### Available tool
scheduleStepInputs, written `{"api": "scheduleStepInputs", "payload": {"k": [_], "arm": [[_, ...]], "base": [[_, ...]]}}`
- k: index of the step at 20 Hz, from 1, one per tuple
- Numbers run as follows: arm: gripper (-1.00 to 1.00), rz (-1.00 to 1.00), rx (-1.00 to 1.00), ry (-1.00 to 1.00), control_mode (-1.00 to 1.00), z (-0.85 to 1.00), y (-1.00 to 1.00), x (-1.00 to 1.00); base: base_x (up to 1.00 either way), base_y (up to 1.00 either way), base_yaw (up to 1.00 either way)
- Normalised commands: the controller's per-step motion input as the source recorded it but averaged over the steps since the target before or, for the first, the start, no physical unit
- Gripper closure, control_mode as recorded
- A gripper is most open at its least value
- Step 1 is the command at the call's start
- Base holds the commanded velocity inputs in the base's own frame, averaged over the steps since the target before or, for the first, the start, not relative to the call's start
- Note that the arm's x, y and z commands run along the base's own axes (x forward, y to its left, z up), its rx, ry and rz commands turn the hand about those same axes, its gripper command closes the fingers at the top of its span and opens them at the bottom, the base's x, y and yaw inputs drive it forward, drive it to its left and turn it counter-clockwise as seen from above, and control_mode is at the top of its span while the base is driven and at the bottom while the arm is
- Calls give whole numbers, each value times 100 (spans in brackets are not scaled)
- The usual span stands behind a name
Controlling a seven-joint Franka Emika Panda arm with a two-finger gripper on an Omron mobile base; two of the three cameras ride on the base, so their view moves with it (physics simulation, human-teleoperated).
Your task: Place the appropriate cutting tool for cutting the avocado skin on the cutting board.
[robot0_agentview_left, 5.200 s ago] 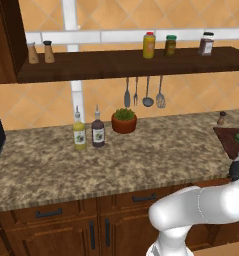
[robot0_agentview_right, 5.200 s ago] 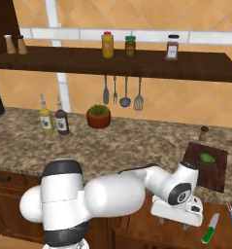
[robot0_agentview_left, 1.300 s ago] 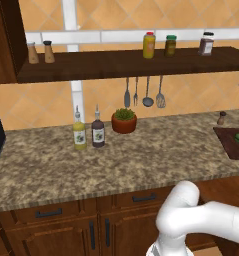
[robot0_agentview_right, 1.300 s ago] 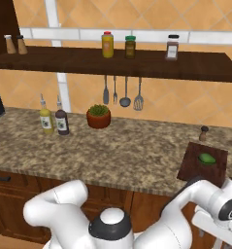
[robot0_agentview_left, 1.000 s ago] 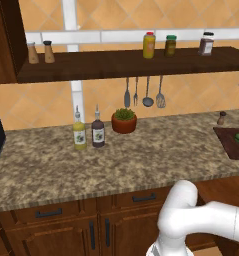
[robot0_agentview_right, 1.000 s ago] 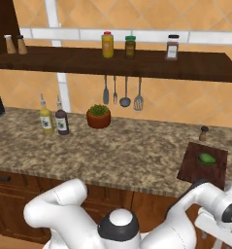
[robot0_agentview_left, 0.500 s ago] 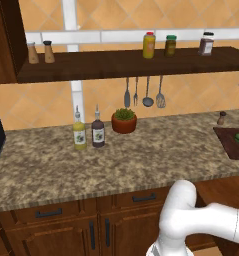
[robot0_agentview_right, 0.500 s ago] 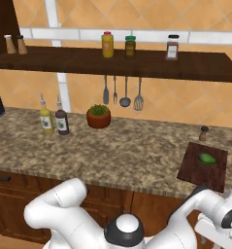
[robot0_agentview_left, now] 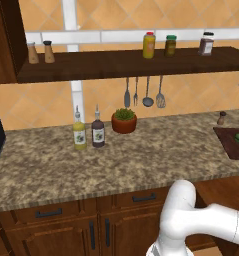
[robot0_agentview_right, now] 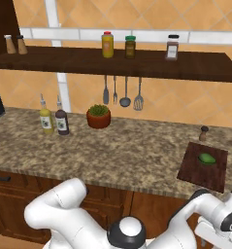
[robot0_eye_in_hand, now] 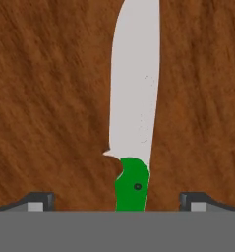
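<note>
Below counter, arm [robot0_agentview_right: 205, 214] dropped further right.

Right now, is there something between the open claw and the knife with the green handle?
Nothing visible. In the hand view the knife lies flat on a brown wooden surface, its green handle centred between the two fingertips of the open claw, with bare wood on both sides.

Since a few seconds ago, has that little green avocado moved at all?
No. In the right base view the avocado sits on the same spot of the cutting board, just below the small pepper mill, as before.
</note>
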Motion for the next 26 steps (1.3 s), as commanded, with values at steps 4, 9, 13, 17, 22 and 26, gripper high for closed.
{"api": "scheduleStepInputs", "payload": {"k": [4, 9, 13, 17, 22, 26], "arm": [[-100, 0, 0, 0, -100, 0, 0, 0], [-100, 0, -1, 0, -100, -5, 0, 0], [-100, 0, -6, 0, -100, -13, 0, 0], [-100, 0, -6, 0, -100, -8, 0, 0], [-100, 0, -2, 0, -100, -6, 0, 0], [-100, 0, -8, 2, -100, -51, -6, -4]], "base": [[0, 0, 0], [0, 0, 0], [0, 0, 0], [0, 0, 0], [0, 0, 0], [0, 0, 0]]}}
